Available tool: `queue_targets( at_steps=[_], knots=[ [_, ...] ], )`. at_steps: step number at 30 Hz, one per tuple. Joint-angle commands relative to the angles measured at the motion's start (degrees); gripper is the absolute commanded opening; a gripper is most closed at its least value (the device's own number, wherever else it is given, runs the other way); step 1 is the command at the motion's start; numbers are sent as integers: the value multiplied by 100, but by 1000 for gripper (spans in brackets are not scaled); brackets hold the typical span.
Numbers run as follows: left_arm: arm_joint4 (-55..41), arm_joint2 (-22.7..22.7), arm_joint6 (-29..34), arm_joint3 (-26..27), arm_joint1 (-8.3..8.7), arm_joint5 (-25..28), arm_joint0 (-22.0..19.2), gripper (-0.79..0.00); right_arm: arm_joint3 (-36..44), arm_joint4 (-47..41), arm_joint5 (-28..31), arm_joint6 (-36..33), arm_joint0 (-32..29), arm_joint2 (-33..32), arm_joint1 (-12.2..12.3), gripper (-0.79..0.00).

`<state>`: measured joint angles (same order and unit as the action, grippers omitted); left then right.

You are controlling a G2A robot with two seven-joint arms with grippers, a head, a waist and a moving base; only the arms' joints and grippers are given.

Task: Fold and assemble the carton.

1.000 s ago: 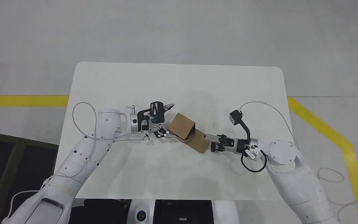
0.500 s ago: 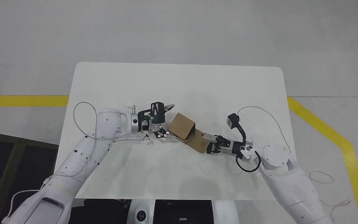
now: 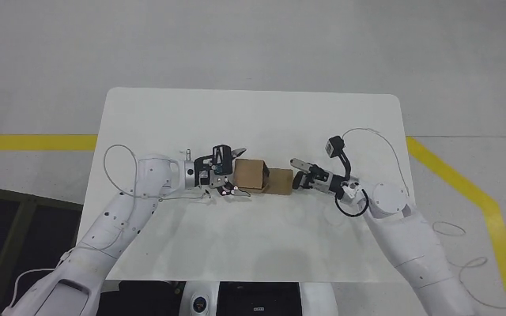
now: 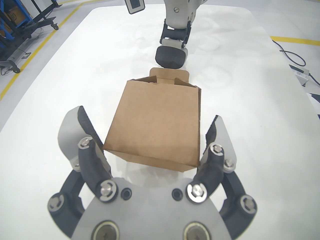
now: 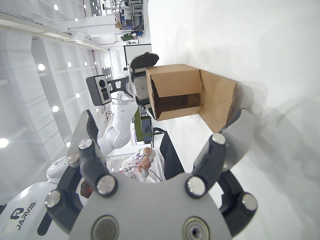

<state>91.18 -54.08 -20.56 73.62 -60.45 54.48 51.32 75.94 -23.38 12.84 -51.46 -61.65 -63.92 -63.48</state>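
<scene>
One carton, two grippers, one table. Nearest in the left wrist view, the left gripper [image 4: 148, 116] has its two fingers spread wide, and the near end of the brown carton [image 3: 251, 174] sits between them. The carton's two near corners lie right at the fingers' inner sides; whether they press on it I cannot tell. The carton lies on its side about the middle of the white table [image 3: 348, 118], between the two grippers, its length running from one to the other. Its far end is open and dark inside, and one flap [image 4: 170, 72] lies flat on the table there, pointing away from the left gripper. Just beyond that flap is the right gripper [image 3: 298, 172], its two fingers also spread and pinching nothing. One finger is above the table just beside the flap's end, and the other is raised clear of the carton. Farther off, past the table's edges, two yellow stripes [image 3: 47, 142] run on the grey floor [image 3: 237, 39], one at each side.
</scene>
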Motion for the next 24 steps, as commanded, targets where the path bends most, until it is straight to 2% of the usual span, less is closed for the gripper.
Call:
queue_targets(
  at_steps=[1,6,12,24],
  knots=[
    [10,-6,5,-3,5,-3,12,0,-179,-54,46,-66,145,73,-31,0],
    [51,-63,4,-17,29,-47,44,0,-575,-102,220,-640,499,159,-64,0],
    [52,-172,-19,6,71,-64,115,0,-868,-43,310,-1499,633,149,-22,0],
    [279,-313,-13,189,162,-120,311,0,-1583,-525,659,-1772,984,476,-191,0]
  ],
)
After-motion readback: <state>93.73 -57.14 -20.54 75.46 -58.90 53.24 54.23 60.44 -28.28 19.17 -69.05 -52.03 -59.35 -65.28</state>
